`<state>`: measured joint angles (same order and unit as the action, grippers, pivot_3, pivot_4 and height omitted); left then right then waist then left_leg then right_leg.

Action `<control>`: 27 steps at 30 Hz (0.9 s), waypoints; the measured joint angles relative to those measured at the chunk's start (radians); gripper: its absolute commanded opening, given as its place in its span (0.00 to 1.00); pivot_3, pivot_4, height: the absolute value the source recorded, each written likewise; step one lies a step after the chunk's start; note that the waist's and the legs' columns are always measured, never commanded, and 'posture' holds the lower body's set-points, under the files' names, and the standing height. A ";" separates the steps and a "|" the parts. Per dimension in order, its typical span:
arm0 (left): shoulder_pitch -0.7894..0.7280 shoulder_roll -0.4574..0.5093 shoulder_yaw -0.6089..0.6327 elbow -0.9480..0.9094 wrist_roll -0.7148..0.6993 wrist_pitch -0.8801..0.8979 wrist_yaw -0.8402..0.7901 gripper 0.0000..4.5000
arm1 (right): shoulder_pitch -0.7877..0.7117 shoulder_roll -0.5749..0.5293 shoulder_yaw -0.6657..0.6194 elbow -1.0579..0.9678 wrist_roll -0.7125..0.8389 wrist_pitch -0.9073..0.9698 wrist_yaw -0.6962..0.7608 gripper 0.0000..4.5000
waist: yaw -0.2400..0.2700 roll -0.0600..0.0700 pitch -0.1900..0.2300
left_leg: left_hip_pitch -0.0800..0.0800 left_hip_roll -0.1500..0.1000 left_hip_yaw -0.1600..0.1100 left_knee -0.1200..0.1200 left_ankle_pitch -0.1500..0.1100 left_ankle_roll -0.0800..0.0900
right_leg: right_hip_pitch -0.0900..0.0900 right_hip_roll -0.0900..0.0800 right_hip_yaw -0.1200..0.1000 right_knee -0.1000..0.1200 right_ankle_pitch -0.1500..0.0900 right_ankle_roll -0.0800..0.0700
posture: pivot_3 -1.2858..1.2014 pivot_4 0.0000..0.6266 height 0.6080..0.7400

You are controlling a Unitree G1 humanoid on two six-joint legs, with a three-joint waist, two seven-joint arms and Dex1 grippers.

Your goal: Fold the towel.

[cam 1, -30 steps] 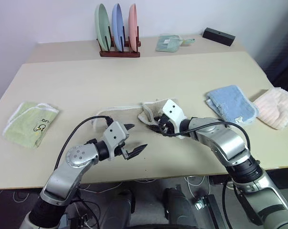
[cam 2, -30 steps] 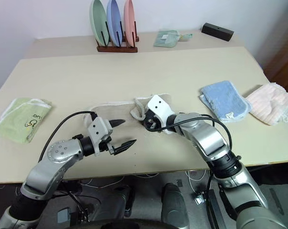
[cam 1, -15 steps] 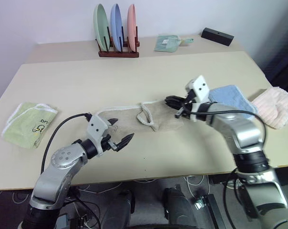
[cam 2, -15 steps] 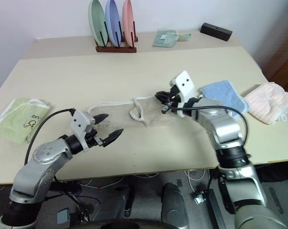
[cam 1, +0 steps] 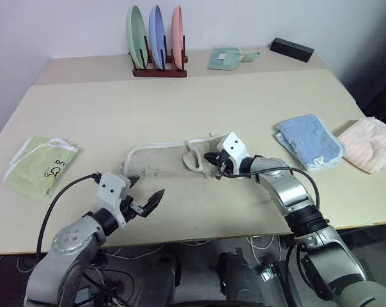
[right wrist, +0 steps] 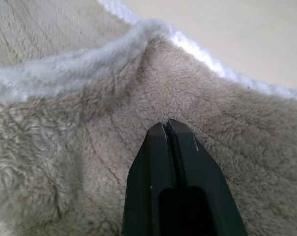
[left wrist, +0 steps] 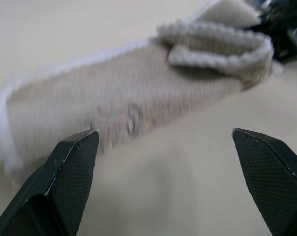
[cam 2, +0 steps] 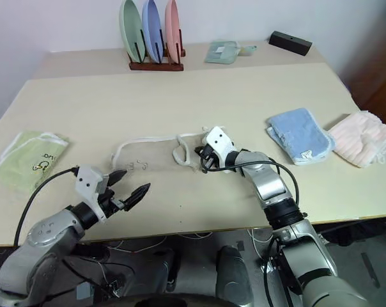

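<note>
The beige towel (cam 1: 164,161) with white edging lies as a long strip across the middle of the table (cam 1: 180,109), its right end bunched into a loop. My right gripper (cam 1: 213,164) rests on that bunched end. In the right wrist view its fingers (right wrist: 158,162) are shut together, tips pressed into the cloth (right wrist: 65,123), which creases toward them. My left gripper (cam 1: 147,189) hovers open just in front of the towel's left part, touching nothing. The towel (left wrist: 138,93) shows beyond its spread fingers (left wrist: 72,162).
A folded green towel (cam 1: 39,165) lies at the left. Light-blue (cam 1: 310,141) and pink (cam 1: 370,144) towels lie at the right. A rack of plates (cam 1: 158,38), a small pale-green dustpan (cam 1: 226,57) and a black box (cam 1: 293,48) stand at the back.
The right gripper swung up and right, shutting, then came back down onto the towel's right end. The towel now lies more stretched out. The left gripper drew back toward the front left, staying open.
</note>
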<state>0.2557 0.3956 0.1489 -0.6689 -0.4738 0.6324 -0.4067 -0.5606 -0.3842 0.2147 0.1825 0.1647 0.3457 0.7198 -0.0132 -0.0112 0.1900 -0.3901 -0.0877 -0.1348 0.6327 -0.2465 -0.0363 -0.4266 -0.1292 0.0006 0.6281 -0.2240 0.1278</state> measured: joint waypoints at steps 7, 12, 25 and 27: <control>0.002 -0.233 0.140 -0.047 -0.283 0.182 0.268 1.00 | -0.071 -0.101 -0.061 -0.213 0.077 -0.011 0.160 0.99 | 0.004 -0.001 0.000 | 0.000 0.000 -0.001 0.001 0.000 0.000 | 0.000 0.000 -0.001 0.000 0.000 0.000 | 0.52 0.24 0.98; -0.177 -0.371 0.279 0.084 -0.546 0.253 0.591 1.00 | -0.066 -0.098 -0.041 -0.243 0.079 -0.025 0.200 0.99 | 0.004 -0.001 0.000 | 0.000 0.000 -0.001 0.002 0.000 0.000 | 0.001 0.000 -0.001 0.000 0.000 0.000 | 0.52 0.24 0.98; -0.437 -0.354 0.326 0.360 -0.761 0.241 0.883 0.36 | -0.017 -0.077 -0.035 -0.358 0.086 0.000 0.164 1.00 | 0.029 -0.002 -0.001 | -0.001 -0.002 0.001 0.005 0.000 -0.001 | 0.003 0.000 -0.001 0.000 0.000 0.000 | 0.52 0.24 0.98; -0.448 -0.349 0.312 0.387 -0.761 0.238 0.886 0.15 | -0.003 -0.078 -0.035 -0.371 0.086 0.012 0.157 1.00 | 0.029 -0.002 -0.001 | -0.001 -0.002 0.001 0.005 0.000 -0.001 | 0.003 0.000 -0.001 0.000 0.000 0.000 | 0.52 0.24 0.98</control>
<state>-0.1925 0.0467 0.4609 -0.2824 -1.2350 0.8705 0.4794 -0.5640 -0.4617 0.1800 -0.1885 0.2509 0.3581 0.8772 0.0157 -0.0129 0.1894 -0.3910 -0.0895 -0.1342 0.6377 -0.2461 -0.0372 -0.4241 -0.1293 -0.0007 0.6282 -0.2239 0.1280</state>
